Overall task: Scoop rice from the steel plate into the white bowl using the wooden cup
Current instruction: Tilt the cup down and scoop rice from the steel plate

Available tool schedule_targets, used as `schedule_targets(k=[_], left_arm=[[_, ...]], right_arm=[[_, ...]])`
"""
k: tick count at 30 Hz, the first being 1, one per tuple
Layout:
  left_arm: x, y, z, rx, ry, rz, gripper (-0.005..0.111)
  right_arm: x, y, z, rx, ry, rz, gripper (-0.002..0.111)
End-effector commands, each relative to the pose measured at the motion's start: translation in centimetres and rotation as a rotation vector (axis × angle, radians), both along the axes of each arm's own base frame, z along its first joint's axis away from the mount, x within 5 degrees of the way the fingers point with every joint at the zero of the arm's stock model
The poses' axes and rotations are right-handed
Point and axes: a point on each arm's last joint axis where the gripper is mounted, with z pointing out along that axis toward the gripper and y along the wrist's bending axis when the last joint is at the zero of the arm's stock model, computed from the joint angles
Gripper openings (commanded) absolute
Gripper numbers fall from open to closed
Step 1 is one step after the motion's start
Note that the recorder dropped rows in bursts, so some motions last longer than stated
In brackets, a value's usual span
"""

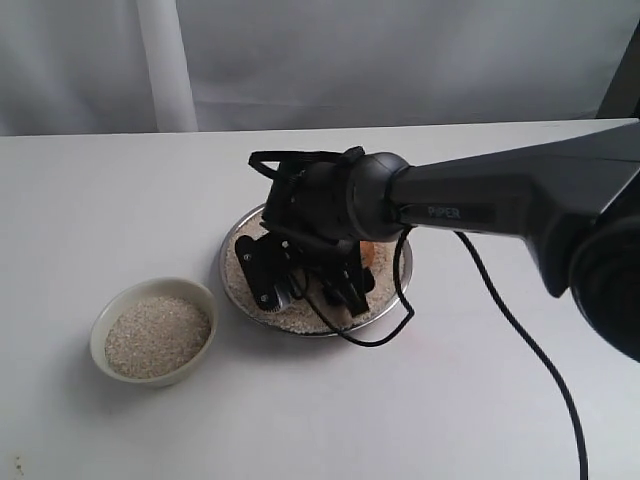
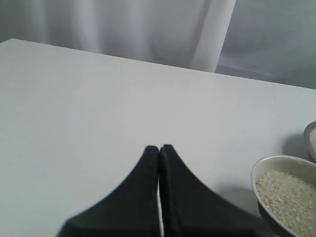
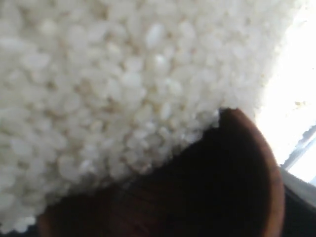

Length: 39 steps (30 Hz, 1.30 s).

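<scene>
Right arm is reaching across from the 3 o'clock side, its black wrist housing covering most of the steel plate [image 1: 231, 243], which is sitting mid-table. The right gripper [image 1: 305, 287] is pointing down into the rice [image 1: 241, 276] on the plate. Two dark fingers are showing apart above the grains, and they are clamping the wooden cup, though the housing is hiding most of it. The wooden cup [image 3: 222, 187] is only peeking out in the exterior view, as an orange-brown sliver at the plate's 2 o'clock. In the right wrist view it is looming large and blurred, dark inside, its rim touching the heap of grains, which is filling nearly the whole picture. The white bowl [image 1: 101, 322] is standing at 8 o'clock from the plate, apart from it, holding rice nearly up to its rim. The left gripper [image 2: 159, 148] is hanging over bare table [image 2: 89, 108] with its fingers pressed together, empty. The bowl is being cut off at the frame's edge there, as is a sliver of plate beyond it.
</scene>
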Motion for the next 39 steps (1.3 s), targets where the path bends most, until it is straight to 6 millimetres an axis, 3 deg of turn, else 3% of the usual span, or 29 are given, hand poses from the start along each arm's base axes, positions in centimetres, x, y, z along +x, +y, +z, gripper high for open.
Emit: schedule_targets(k=[1, 29, 39], left_arm=[[0.0, -0.1, 0.2, -0.007, -0.010, -0.008, 0.000], [0.0, -0.1, 0.2, -0.007, -0.010, -0.008, 0.000], [0.0, -0.1, 0.2, -0.007, -0.010, -0.008, 0.000]], right_arm=[[-0.4, 0.4, 0.1, 0.142, 0.059, -0.071, 0.000], [1.3, -1.5, -0.2, 0.370, 0.180, -0.295, 0.000], [1.5, -1.8, 1.6, 0.520, 0.263, -0.351, 0.000]])
